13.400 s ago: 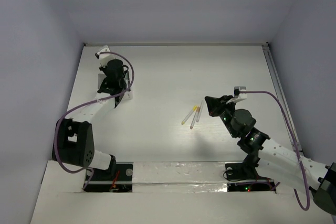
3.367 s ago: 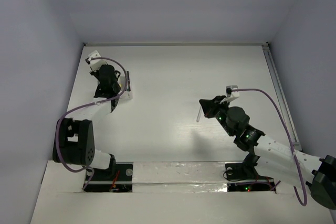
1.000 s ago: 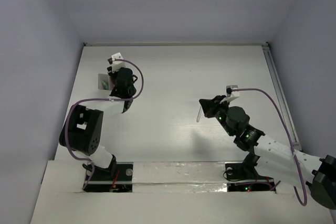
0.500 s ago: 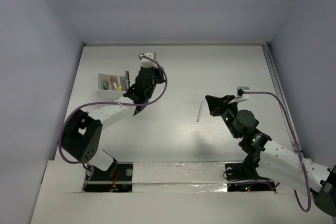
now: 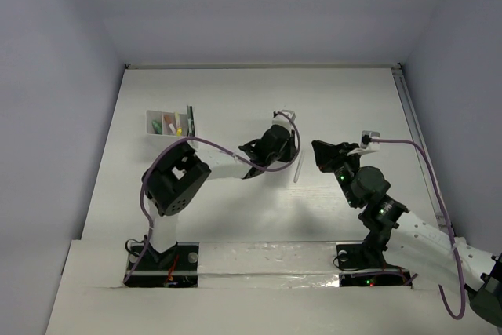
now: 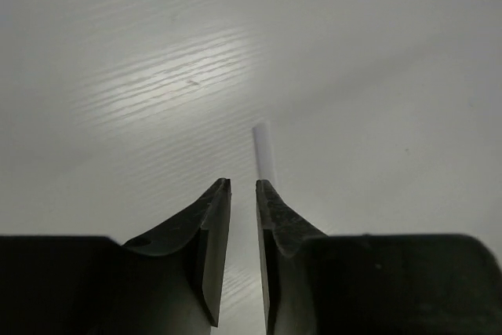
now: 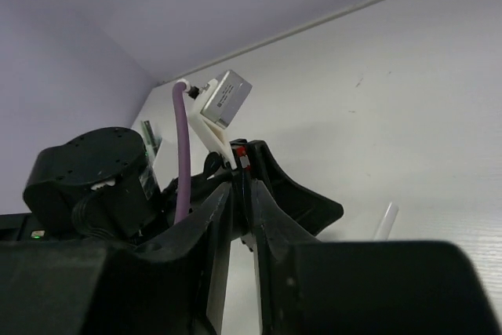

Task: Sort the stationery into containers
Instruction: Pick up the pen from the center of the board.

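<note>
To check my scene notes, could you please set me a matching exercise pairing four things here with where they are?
1 white pen
2 tray
3 left gripper
4 right gripper

A far left of the table, holding green and yellow items
B fingers aimed at the left arm
C loose on the table between the arms
D fingers just short of the pen

Pairs: 1-C, 2-A, 3-D, 4-B

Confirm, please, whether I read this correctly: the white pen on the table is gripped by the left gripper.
Not quite: the white pen is on the table, but it lies loose just beyond the left gripper's tips, not gripped; the left wrist view shows this.
</note>
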Robot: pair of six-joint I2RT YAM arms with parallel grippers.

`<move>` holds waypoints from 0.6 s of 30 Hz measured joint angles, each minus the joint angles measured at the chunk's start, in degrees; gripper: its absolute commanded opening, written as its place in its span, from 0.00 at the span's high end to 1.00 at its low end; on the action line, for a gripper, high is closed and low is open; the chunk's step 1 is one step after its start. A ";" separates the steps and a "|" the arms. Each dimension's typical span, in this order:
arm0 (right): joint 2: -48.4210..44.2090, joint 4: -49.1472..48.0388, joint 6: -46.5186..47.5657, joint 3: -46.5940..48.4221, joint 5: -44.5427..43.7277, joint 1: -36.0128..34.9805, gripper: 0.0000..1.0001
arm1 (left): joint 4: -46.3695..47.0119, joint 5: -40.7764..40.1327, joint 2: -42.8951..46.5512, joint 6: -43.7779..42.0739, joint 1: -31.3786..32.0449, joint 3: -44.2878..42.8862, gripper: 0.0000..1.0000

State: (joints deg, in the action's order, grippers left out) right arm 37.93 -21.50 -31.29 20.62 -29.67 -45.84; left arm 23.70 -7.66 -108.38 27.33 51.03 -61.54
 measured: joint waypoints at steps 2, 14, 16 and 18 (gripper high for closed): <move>-0.02 0.00 -0.09 -0.02 -0.07 0.00 0.72 | -0.44 0.07 -0.57 0.31 1.14 -1.53 0.75; -0.09 -0.02 0.00 -0.24 -0.11 0.00 0.68 | -4.09 -2.32 -7.87 1.07 3.34 -10.36 0.64; -0.11 -0.02 0.00 -0.24 -0.11 0.00 0.68 | -5.53 -3.19 -9.57 1.07 3.89 -11.67 0.64; -0.11 -0.02 0.00 -0.24 -0.09 0.00 0.68 | -7.54 -4.20 -11.26 1.05 4.55 -13.14 0.63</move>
State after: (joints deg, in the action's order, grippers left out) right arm 37.82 -21.52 -31.29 20.38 -29.76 -45.84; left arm 16.16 -11.86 -119.63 28.38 55.57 -74.67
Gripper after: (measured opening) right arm 0.318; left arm 0.364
